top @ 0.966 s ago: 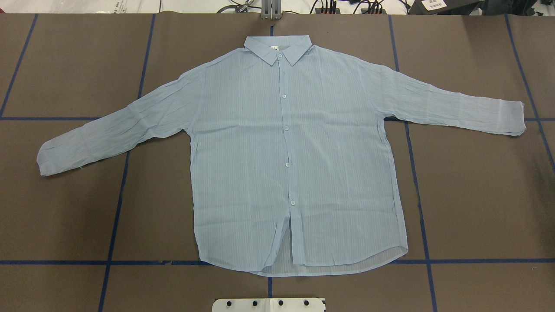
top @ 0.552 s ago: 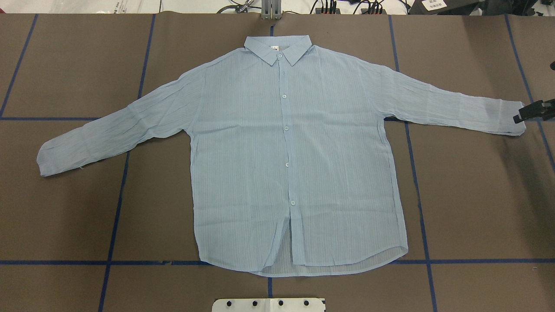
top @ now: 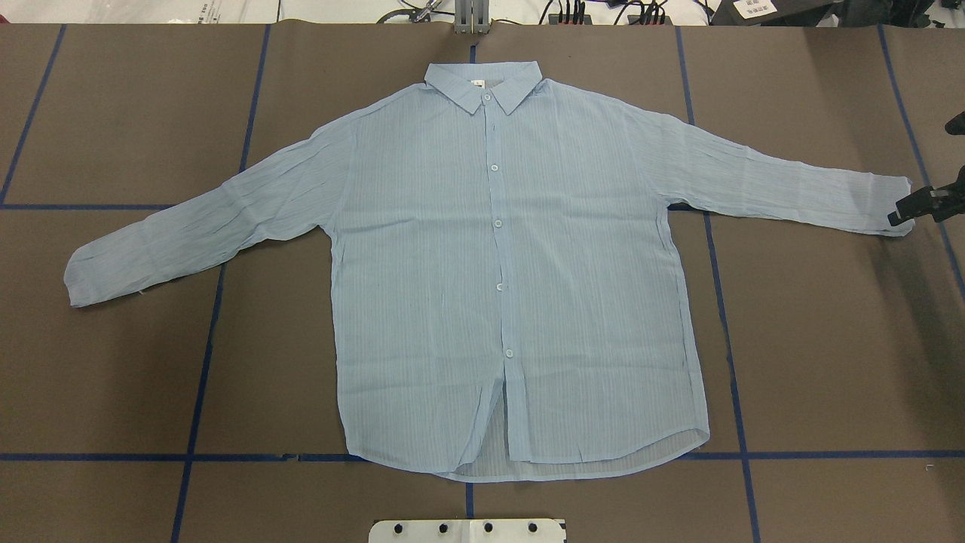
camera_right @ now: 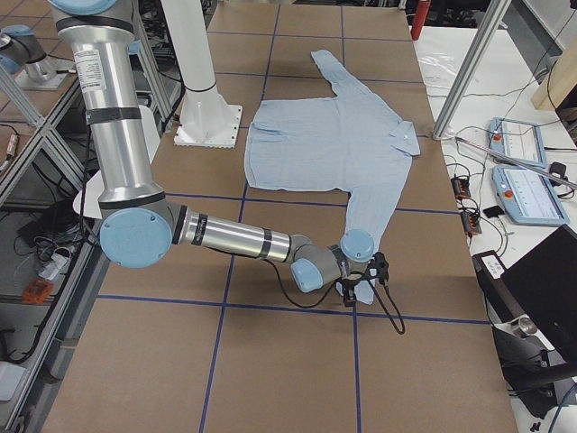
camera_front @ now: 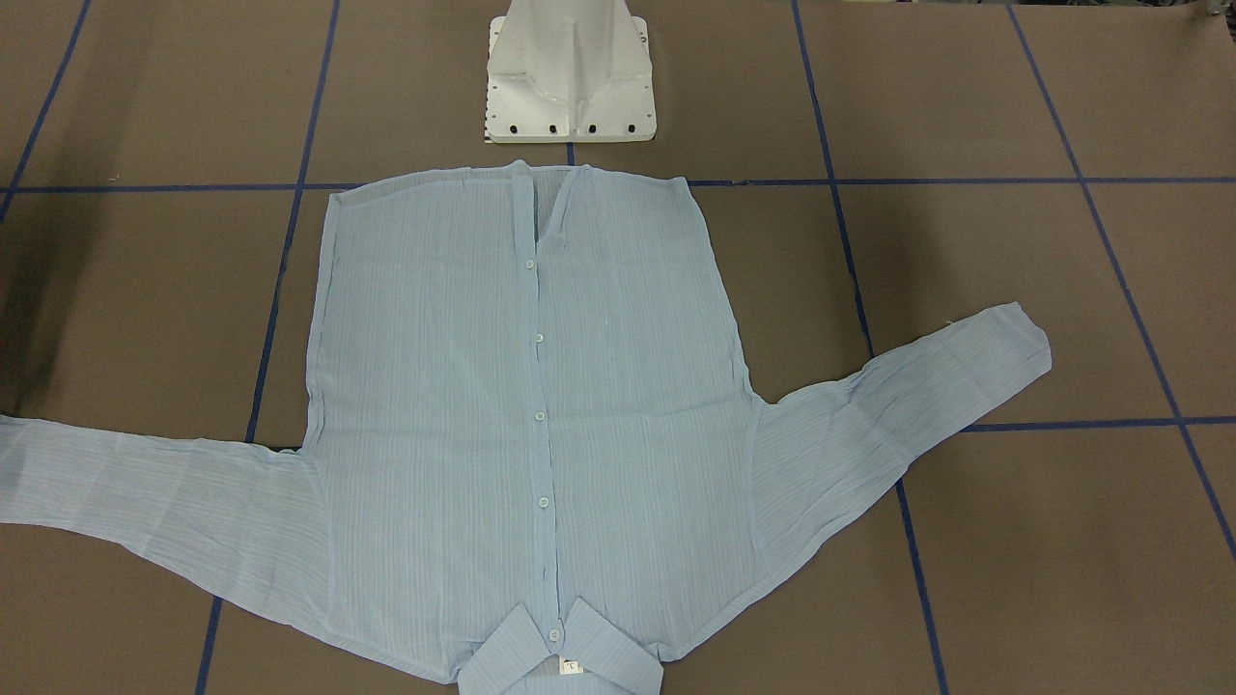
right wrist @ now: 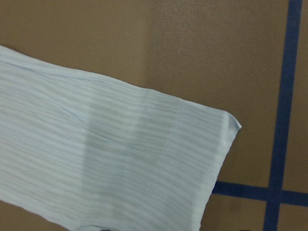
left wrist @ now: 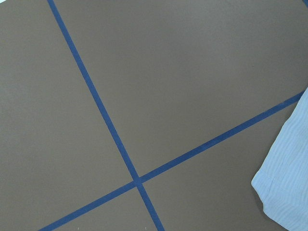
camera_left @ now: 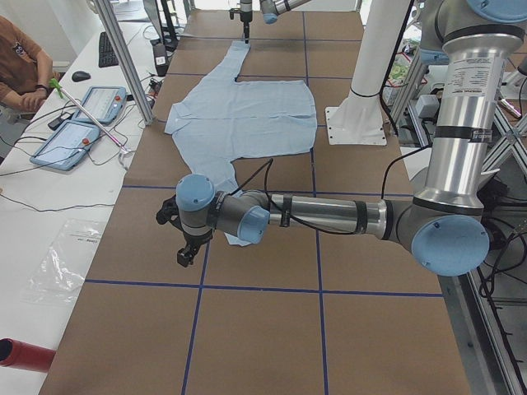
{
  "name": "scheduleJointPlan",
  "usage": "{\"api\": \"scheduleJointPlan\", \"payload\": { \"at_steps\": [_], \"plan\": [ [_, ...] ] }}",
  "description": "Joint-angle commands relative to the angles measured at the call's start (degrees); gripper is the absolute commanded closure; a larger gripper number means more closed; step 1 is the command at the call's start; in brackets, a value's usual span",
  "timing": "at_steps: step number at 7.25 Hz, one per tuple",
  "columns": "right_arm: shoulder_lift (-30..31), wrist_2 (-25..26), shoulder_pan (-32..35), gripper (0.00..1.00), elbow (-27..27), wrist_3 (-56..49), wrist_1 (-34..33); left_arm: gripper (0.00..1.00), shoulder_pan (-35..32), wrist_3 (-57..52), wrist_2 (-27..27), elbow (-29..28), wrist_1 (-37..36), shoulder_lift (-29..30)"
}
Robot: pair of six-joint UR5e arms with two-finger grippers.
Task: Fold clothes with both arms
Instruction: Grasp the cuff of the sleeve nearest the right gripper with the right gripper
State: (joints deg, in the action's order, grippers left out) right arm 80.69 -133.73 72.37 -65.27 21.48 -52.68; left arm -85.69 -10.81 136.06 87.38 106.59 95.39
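Overhead opposite front view, shared shirt (top: 497, 264) (wrist close-ups)

Pale-blue, finely striped shirt (top: 422, 264) with white buttons (top: 497, 222); brown table (top: 829, 339) crossed by dark-blue tape (top: 829, 455).

The pale-blue striped shirt (top: 497, 286) is lying flat, buttoned and front up, its collar (top: 483, 84) pointing away from the robot and both sleeves spreading outward. The silver-grey right arm (camera_right: 234, 239) is hovering low, its black gripper (top: 901, 213) at one cuff (right wrist: 192, 159), while the left arm (camera_left: 329, 216) is hovering high beside the other sleeve's end (left wrist: 288, 183)
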Motion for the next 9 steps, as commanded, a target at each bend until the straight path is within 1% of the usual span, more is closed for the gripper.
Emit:
{"api": "scheduleJointPlan", "payload": {
  "at_steps": [1,2,3,4,6,7,8,9],
  "plan": [
    [-1.4,0.7,-0.2,0.18,2.3,0.0,-0.1,0.01,0.0,0.0,0.0,0.1,0.0,0.1],
    [-1.4,1.1,-0.2,0.27,2.3,0.0,-0.2,0.01,0.0,0.0,0.0,0.1,-0.1,0.1],
    [-1.5,1.1,-0.3,0.43,2.3,0.1,-1.5,0.01,0.0,0.1,0.0,0.0,0.0,0.1],
    [-1.5,1.2,-0.5,0.57,2.3,0.0,-1.6,0.01,0.0,0.2,0.0,0.0,0.0,0.2],
    [-1.4,1.2,-0.6,0.7,2.3,0.0,-1.6,0.01,0.0,0.3,0.0,0.1,-0.1,0.5],
    [-1.4,1.2,-0.6,0.91,2.0,-0.1,-1.6,0.01,0.0,0.3,0.0,0.1,-0.1,0.5],
    [-1.6,1.2,-0.6,1.0,1.6,-0.1,-1.6,0.01,0.0,0.4,0.0,0.1,-0.1,0.5],
    [-1.6,1.0,-0.5,1.0,0.2,0.1,-1.4,0.01,0.0,0.4,0.0,0.0,-0.1,0.5]
  ]
}}
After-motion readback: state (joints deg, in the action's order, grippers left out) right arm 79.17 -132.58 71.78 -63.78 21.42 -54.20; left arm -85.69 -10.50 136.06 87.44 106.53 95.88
